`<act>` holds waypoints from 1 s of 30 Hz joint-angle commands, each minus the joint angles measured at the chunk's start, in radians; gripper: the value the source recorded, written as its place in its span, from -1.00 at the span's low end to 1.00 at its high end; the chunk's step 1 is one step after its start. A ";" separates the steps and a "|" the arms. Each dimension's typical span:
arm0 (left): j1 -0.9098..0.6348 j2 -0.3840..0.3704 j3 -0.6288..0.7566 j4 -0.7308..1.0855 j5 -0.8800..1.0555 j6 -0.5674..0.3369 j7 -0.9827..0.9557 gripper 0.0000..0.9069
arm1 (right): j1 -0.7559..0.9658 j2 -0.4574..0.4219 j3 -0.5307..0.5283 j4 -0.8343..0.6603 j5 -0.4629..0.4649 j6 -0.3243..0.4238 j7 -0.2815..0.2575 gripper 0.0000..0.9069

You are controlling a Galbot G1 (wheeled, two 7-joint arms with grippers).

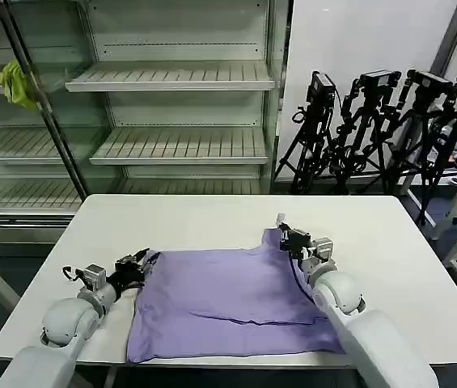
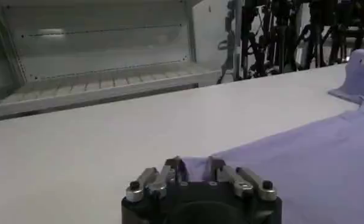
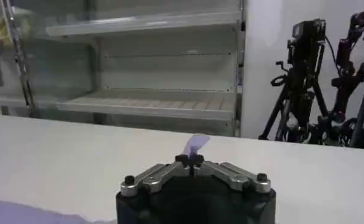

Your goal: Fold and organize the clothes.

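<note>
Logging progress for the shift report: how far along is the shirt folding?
Early stage. The lavender T-shirt lies spread on the white table, apparently with one fold across it. In hand: the left gripper is still closing on its far left corner, the right gripper pinches its far right corner. Left: the remaining folds and tidying.

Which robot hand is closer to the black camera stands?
Right. The right gripper pinches the purple shirt on the tripods' side; the left gripper is still closing on the opposite far corner.

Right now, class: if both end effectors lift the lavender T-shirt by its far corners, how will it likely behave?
The T-shirt will probably drape limply: it lies flat and creased. It likely weighs little, since the right end effector pinches up a thin fold. The left end effector is still closing on its other corner.
</note>
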 commanded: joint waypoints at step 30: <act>0.067 -0.014 -0.093 -0.079 0.001 -0.050 0.011 -1.00 | -0.032 -0.001 0.048 0.039 -0.018 0.021 -0.005 -1.00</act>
